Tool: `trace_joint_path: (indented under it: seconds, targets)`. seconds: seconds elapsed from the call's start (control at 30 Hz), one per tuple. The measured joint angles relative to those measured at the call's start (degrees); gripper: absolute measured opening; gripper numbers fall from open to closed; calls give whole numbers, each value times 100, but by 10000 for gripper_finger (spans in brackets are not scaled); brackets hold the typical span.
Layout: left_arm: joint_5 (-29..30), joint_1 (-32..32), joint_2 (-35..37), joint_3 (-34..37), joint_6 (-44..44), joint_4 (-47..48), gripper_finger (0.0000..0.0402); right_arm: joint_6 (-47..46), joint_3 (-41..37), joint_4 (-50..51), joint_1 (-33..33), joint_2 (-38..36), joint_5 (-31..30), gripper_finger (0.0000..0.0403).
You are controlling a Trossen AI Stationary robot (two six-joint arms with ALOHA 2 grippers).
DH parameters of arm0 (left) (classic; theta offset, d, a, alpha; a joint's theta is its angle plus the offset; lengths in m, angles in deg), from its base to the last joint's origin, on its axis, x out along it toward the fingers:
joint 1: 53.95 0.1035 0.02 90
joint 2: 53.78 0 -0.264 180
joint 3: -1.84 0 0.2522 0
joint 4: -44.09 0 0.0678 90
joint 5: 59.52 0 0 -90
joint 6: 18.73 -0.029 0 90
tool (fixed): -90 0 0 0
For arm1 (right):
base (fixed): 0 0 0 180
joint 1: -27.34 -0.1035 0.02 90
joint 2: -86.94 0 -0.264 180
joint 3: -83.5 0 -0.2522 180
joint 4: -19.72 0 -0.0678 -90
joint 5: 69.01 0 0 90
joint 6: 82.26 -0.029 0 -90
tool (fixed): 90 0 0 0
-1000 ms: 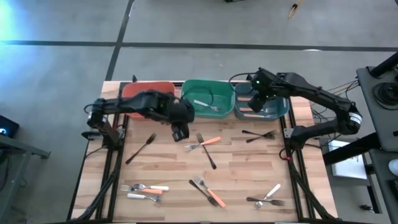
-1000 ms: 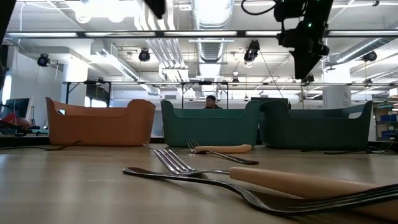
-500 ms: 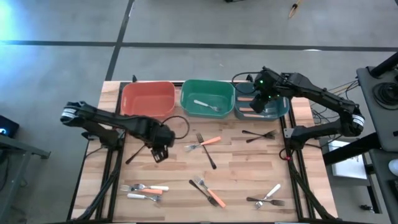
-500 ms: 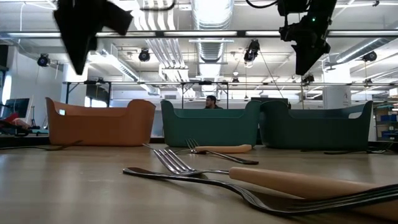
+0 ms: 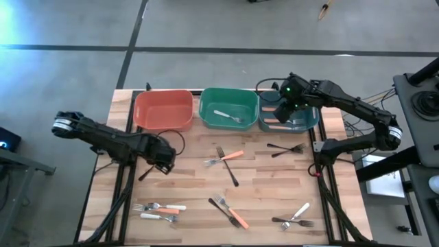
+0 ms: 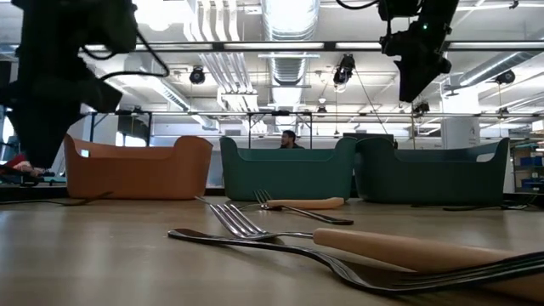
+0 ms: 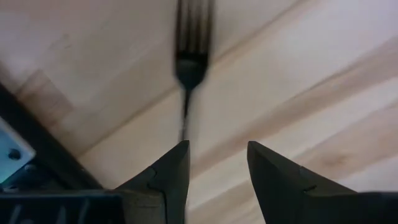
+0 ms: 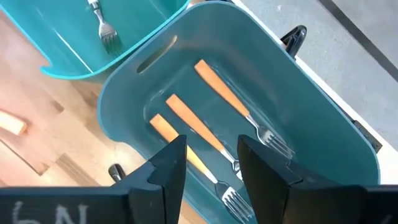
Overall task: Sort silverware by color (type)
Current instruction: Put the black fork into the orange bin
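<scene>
My left gripper (image 5: 164, 163) hangs open, pointing down, low over a black-handled fork (image 5: 145, 173) lying flat at the table's left. In the left wrist view the fork's tines (image 7: 191, 37) show ahead, and its neck runs beside one finger (image 7: 174, 168); nothing lies between the fingers (image 7: 217, 155). My right gripper (image 5: 283, 110) hovers open over the teal bin (image 5: 306, 118). It holds nothing. Three orange-handled forks (image 8: 205, 124) lie in that bin. A white-handled fork (image 5: 226, 116) lies in the green bin (image 5: 228, 96). In the low view, my left gripper (image 6: 59, 85) is at the left and my right gripper (image 6: 416, 76) is high at the right.
The red-orange bin (image 5: 163, 110) stands at the far left of the bin row. Loose forks lie on the wood: an orange and a black one mid-table (image 5: 225, 159), two crossed black ones (image 5: 285, 148) at the right, and mixed groups along the near edge (image 5: 161, 209), (image 5: 230, 213), (image 5: 295, 218).
My left gripper has swung from in front of the red-orange and green bins toward the table's left edge and come down low over the black-handled fork, rolling about its own axis as it went. My right gripper has stayed over the teal bin.
</scene>
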Motion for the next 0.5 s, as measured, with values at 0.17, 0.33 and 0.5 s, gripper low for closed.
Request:
trace_joint_path:
  seconds: [0.17,0.33,0.5]
  targets:
    - [127,48,49,385,128,-189,144,-152,-1,-91,0,2,0,132]
    - [122,99,-47,757,131,-696,144,-194,-2,-127,0,2,0,131]
    - [129,277,-93,1071,193,-986,132,-196,-2,-287,-2,2,0,131]
